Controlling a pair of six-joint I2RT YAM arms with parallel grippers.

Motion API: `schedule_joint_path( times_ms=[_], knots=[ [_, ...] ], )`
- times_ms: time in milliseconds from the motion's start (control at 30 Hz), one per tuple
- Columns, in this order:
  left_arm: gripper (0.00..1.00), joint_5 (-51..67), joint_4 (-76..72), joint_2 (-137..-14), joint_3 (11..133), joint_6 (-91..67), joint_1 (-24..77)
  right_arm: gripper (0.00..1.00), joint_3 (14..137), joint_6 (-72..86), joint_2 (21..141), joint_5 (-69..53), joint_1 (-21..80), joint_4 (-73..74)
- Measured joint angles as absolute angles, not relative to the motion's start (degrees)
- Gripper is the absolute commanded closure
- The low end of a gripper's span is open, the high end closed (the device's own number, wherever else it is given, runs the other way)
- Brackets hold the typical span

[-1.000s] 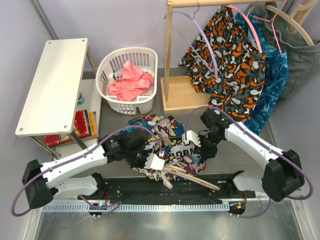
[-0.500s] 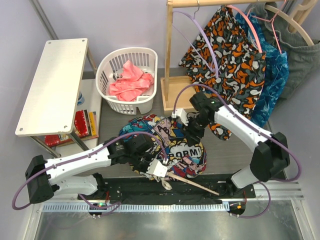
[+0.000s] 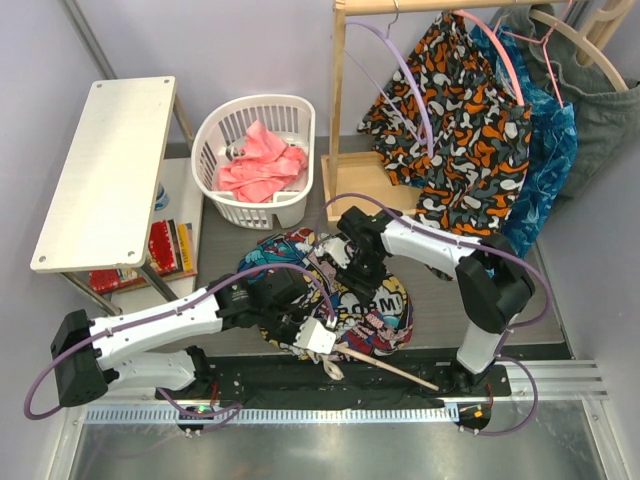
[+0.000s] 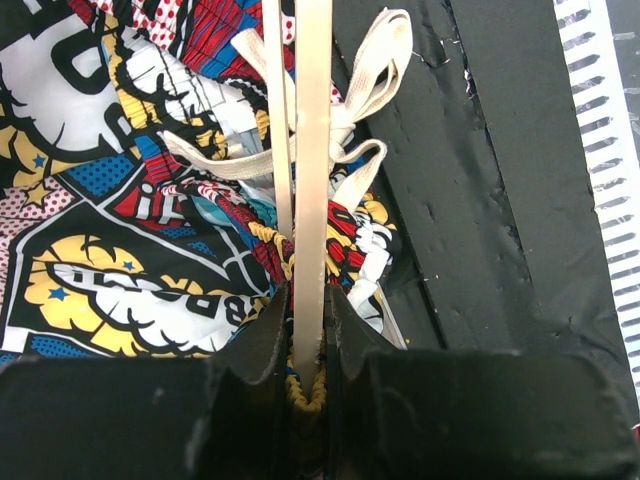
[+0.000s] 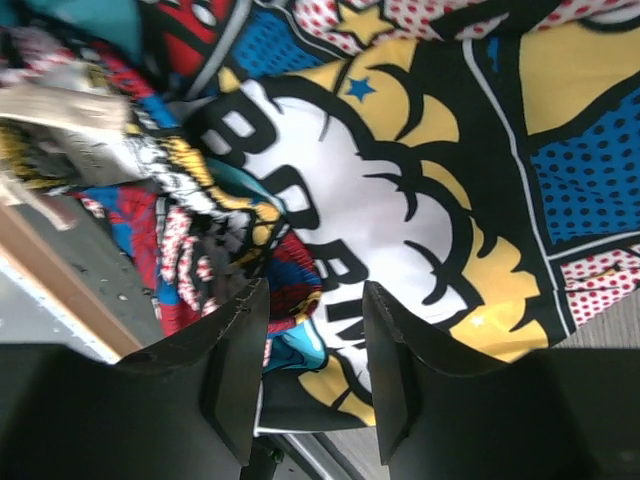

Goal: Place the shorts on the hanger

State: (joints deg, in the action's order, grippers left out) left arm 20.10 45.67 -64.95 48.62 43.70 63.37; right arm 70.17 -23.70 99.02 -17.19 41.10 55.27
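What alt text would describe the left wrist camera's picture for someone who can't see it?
Two black jaws pinch a pale wooden hanger bar lying across comic-print shorts. A white drawstring loops beside the bar, with black matting to the right.

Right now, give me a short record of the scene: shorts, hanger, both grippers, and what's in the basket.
shorts: bunched on the table, drawstring loose
hanger: lying across the shorts' near edge, over the drawstring
left gripper: shut on the hanger's bar
right gripper: open, low over the shorts' far part
basket: white, holds a pink cloth
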Motion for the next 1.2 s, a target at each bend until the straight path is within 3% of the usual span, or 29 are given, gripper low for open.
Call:
schedule_joint_path(
  times_ms=[767,1200],
  knots=[
    [1.00,19.81,45.58,-65.21,48.69,43.35,63.37,0.37,64.16,-25.36,98.06,-13.54,44.29,65.73],
    [1.00,19.05,45.58,-63.57,48.66,40.97,62.13,0.53,62.02,-23.94,98.13,-16.23,45.60,66.04]
  ],
)
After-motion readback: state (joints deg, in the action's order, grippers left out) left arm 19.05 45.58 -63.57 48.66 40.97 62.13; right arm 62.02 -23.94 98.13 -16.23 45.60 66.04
